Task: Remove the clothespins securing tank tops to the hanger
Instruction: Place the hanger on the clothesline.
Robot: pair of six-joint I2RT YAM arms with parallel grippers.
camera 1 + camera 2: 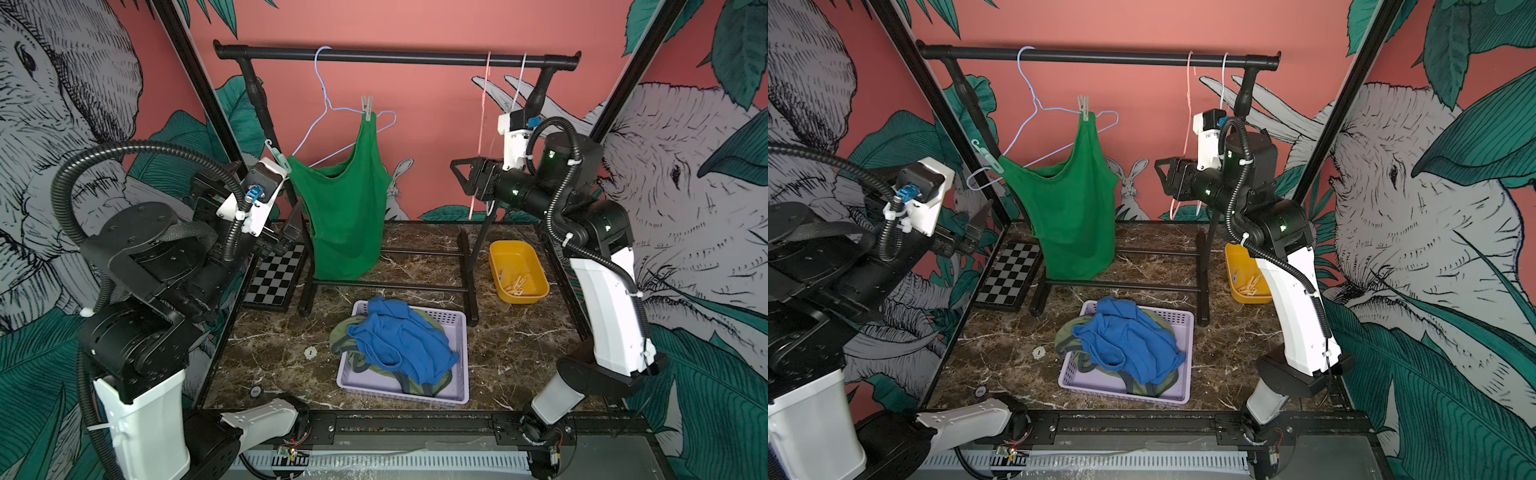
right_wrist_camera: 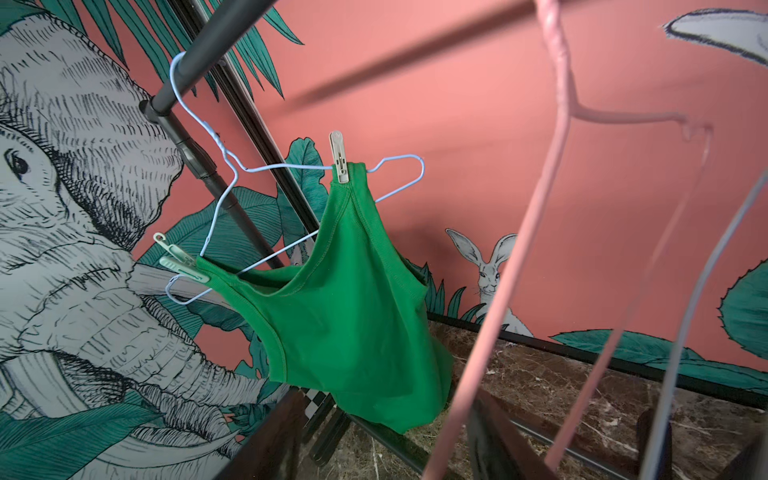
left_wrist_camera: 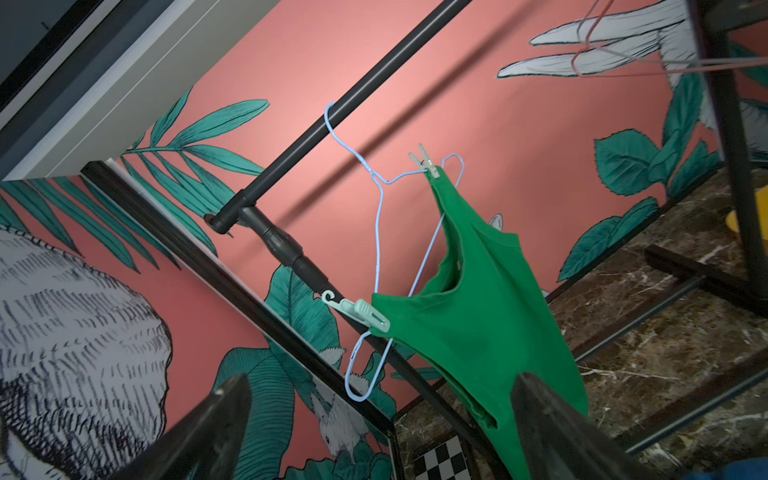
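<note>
Facing the mint clothespin [image 3: 361, 313] at ten o'clock of the green tank top [image 1: 345, 216], the left claw [image 3: 380, 382] is spread wide and empty. It should probably pinch the pin's tail ends squarely. The grey clothespin [image 2: 340, 160] grips the hanger [image 2: 286, 166] at twelve o'clock. The right claw [image 1: 459, 174], at three o'clock, is parted and holds nothing.

**Clearances and obstructions at the hanging rack**

Open span: along the rail [image 1: 395, 56] between the green tank top [image 1: 345, 208] and the pink hanger [image 1: 480, 137]; grey clothespin [image 1: 367, 107] clear above and in front. Obstructions: rack upright [image 1: 255, 89] just behind the mint clothespin [image 1: 277, 156]; pink hanger and white hanger [image 1: 519, 79] hanging just beside the right gripper [image 1: 459, 176]; base crossbars [image 1: 386, 286], lilac basket [image 1: 459, 340] and yellow bin [image 1: 534, 266] low on the table.
</note>
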